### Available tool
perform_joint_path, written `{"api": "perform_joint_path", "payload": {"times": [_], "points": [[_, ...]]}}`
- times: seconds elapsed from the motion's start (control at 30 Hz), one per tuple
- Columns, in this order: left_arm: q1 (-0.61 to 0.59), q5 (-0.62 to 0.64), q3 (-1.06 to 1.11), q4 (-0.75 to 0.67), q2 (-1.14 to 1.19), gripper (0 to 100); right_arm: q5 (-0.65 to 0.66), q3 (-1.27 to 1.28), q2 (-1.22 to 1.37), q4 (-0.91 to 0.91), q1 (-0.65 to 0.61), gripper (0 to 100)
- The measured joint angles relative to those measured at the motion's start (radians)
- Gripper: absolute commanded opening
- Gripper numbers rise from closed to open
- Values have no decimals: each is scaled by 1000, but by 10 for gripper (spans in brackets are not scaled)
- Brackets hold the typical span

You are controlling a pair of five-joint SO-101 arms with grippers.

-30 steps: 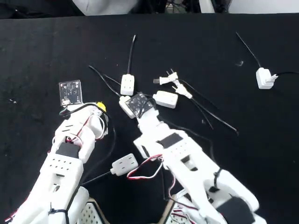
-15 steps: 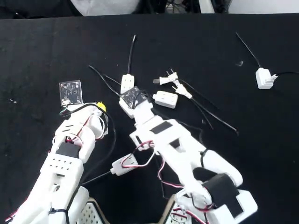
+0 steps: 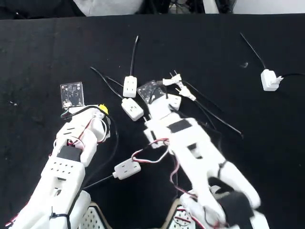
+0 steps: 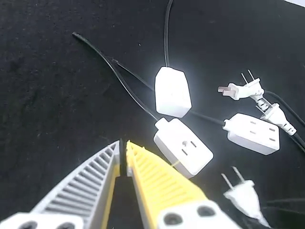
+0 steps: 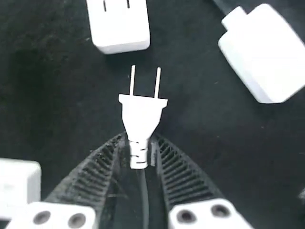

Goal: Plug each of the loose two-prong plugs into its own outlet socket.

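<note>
The black desk (image 3: pixel 43 52) seen from above carries a scatter of white parts. The left arm (image 3: pixel 71 152) lies at the near left, its yellow-tipped end just beside a small square board (image 3: pixel 72 94). The right arm (image 3: pixel 190 143) stretches up the middle, with its wrist over the cluster of parts. Beside that wrist are a first socket (image 3: pixel 130 86), whose cord runs toward the far edge, and a tilted second socket (image 3: pixel 132 109). A near socket (image 3: pixel 127 168) lies between the two arms. Beyond the wrist, a loose plug (image 3: pixel 172 80) and a second loose plug (image 3: pixel 186 91) lie close together. A far socket (image 3: pixel 270 79) sits well apart at the right. In the left wrist view, the left pincer (image 4: pixel 124 147) has its grey and yellow fingers together above the desk. The second socket, showing a three-hole face, is just beyond the tips, and the first socket is past it. A slotted socket (image 4: pixel 251 133) lies off to one side, near a third plug (image 4: pixel 243 193). In the right wrist view, the right pincer (image 5: pixel 139 143) is clamped on the cord end of the held plug (image 5: pixel 142 112). Its two prongs point at a two-slot socket (image 5: pixel 119 26) and stand apart from it. A white block (image 5: pixel 264 50) lies nearby.
</note>
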Motion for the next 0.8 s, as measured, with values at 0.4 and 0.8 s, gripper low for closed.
{"api": "perform_joint_path", "payload": {"times": [0.4, 0.8], "points": [[0, 0, 0, 0, 0, 30, 170, 44, -104, 2, 3, 11], [0, 0, 0, 0, 0, 30, 157, -78, -206, 40, -58, 11]]}}
